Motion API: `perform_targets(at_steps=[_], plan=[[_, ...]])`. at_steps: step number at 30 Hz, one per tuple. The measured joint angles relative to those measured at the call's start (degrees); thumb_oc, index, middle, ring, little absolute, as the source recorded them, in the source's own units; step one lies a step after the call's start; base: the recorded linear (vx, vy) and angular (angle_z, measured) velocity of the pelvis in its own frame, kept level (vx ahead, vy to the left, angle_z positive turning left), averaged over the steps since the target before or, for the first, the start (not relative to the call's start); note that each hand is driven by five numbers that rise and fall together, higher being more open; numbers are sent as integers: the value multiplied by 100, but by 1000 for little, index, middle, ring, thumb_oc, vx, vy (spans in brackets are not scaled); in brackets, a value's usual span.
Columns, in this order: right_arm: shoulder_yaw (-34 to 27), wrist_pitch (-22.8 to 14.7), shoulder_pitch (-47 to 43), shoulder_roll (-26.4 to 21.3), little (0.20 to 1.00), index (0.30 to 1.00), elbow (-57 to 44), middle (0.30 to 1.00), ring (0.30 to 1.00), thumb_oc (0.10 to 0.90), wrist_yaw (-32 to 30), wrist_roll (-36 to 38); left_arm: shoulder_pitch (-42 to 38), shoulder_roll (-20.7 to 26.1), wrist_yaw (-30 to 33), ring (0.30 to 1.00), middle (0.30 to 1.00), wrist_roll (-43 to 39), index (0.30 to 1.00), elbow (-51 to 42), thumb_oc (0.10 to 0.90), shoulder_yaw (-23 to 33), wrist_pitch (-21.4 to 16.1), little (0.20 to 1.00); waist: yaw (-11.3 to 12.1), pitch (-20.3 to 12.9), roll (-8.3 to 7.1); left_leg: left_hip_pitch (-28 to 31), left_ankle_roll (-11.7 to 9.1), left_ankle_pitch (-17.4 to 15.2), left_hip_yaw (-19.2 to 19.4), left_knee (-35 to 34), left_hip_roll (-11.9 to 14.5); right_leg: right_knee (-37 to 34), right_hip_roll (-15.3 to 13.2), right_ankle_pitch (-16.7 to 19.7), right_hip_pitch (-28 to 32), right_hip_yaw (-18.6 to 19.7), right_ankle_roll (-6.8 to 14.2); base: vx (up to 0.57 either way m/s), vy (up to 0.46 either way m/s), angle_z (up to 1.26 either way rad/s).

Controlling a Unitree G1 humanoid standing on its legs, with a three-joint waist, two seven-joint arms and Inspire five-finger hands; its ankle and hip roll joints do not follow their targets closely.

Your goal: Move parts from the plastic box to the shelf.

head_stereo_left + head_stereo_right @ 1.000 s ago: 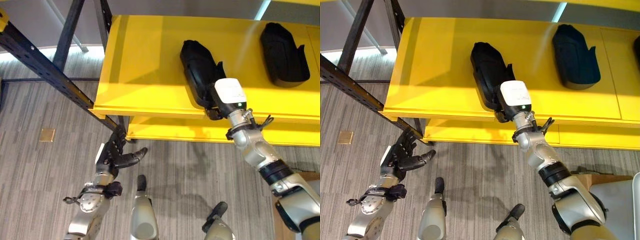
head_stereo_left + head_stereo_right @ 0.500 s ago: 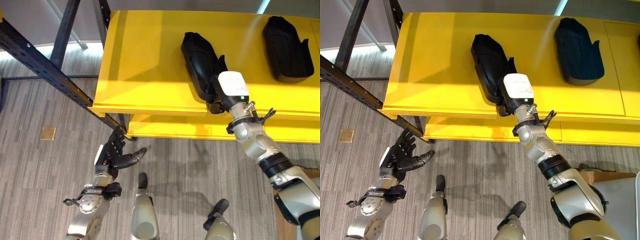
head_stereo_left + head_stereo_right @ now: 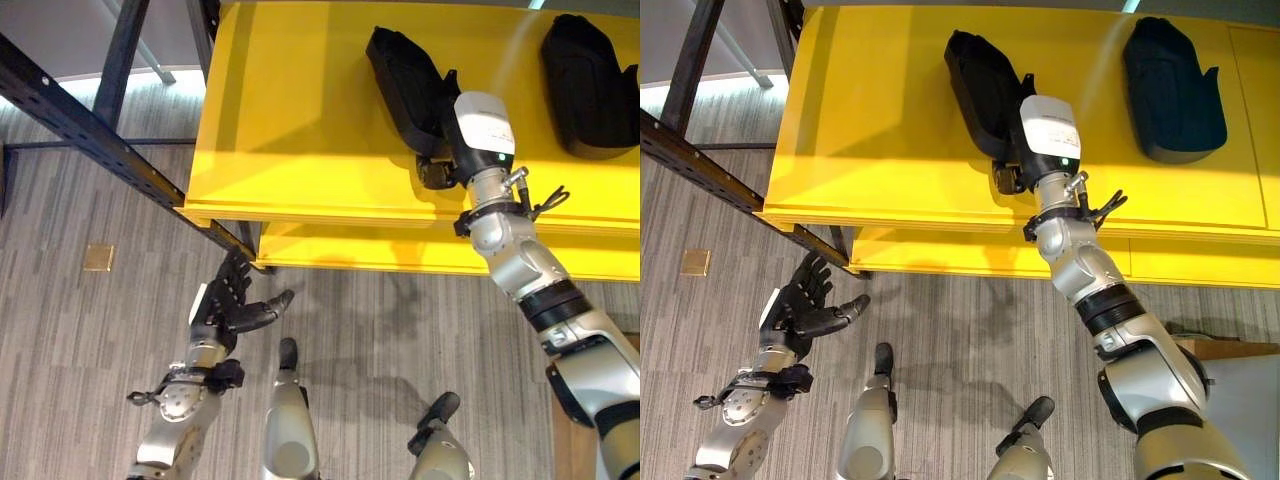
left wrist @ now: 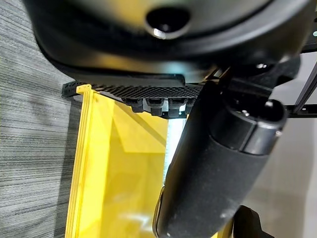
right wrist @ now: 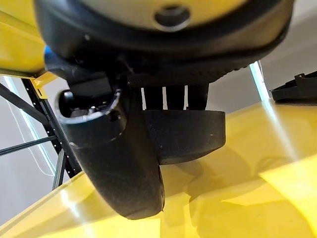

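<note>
Left eye view shows the right hand (image 3: 436,150) reaching over the front of the yellow shelf (image 3: 300,130), at the near end of a black part (image 3: 405,75) that it holds tilted just above the shelf top. In the right wrist view the fingers (image 5: 176,134) and thumb curl round the part's end, so the hand grips it. The risk, as I judge it, is in letting go: if the fingers catch the part as the arm draws back, it could be dragged toward the shelf's front lip and tip off onto the floor. A second black part (image 3: 590,70) sits further right on the shelf, well apart, out of the way. The left hand (image 3: 228,310) hangs low over the floor, fingers relaxed and spread, holding nothing. A dark metal frame (image 3: 90,130) stands at the shelf's left.
</note>
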Motion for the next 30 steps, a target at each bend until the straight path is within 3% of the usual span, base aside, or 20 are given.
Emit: perform_targets(at_steps=[30], plan=[[-259,131,-165,618,300,300,749,300,300,400,-565,579,-89,42,55,1000,1000,-5,1000,29,900,-129,-26,1000,114,16,30,-297,68,51,-115,37,-179,137,-189,-1,-194,-116,1,1,5,2]])
